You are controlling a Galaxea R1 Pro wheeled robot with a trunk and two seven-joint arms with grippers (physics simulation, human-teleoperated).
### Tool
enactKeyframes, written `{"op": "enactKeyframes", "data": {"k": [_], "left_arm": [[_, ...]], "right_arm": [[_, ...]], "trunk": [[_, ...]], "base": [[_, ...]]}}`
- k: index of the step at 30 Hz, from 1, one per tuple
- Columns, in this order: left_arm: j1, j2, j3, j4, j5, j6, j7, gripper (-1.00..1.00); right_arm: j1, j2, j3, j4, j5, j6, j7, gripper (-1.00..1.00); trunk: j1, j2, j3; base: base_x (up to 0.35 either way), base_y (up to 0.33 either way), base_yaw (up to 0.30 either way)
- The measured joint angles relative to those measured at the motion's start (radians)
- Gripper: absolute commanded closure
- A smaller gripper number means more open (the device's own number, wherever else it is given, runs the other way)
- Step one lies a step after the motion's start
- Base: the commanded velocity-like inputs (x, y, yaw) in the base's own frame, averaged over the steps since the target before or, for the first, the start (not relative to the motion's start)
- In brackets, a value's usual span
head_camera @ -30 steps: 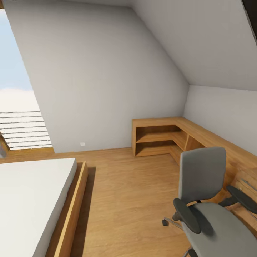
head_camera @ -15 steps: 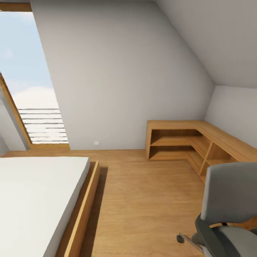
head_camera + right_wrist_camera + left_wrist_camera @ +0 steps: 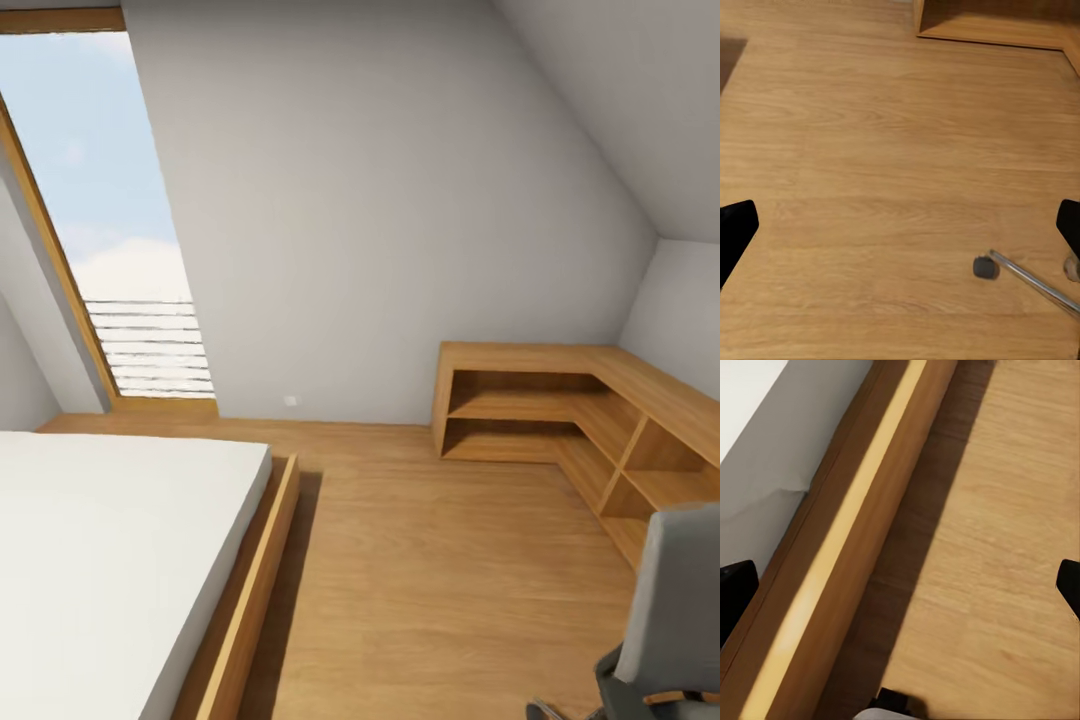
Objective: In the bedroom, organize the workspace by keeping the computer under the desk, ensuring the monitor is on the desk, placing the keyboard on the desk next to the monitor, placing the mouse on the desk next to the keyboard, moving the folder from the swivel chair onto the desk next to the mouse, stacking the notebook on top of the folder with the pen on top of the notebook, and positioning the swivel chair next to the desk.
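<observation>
The grey padded swivel chair with black armrests [image 3: 672, 620] sits at the lower right corner of the head view, on the light wood floor [image 3: 440, 570] of the attic bedroom with sloped grey walls [image 3: 400, 200]. One shiny chair leg with a small dark wheel [image 3: 984, 267] shows in the right wrist view. The left claw [image 3: 900, 585] points down at the floor, just beside the wooden frame of the white bed [image 3: 832, 562]. Its two black fingertips [image 3: 735, 592] stand far apart, so it is let go and grips nothing. The right claw [image 3: 900, 229] also points down over bare floor, near the chair wheel, with its fingertips [image 3: 735, 232] spread wide and nothing between them. A low wooden corner shelf [image 3: 560, 400] stands against the far wall, and a tall slanted window [image 3: 110, 220] shows blue sky.
</observation>
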Motion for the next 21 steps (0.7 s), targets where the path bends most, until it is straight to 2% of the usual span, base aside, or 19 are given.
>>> {"op": "enactKeyframes", "data": {"k": [9,21], "left_arm": [[0.0,0.0,0.0,0.0,0.0,0.003,0.0,-1.0],[0.0,0.0,0.0,0.011,0.001,0.004,0.0,-1.0]], "right_arm": [[0.0,-0.002,-0.002,0.001,0.0,0.0,0.0,-1.0],[0.0,-0.003,-0.002,0.002,0.0,0.0,0.0,-1.0]], "trunk": [[0.0,0.0,0.0],[0.0,0.0,0.0]], "base": [[0.322,-0.01,0.002],[0.322,-0.066,0.0]]}}
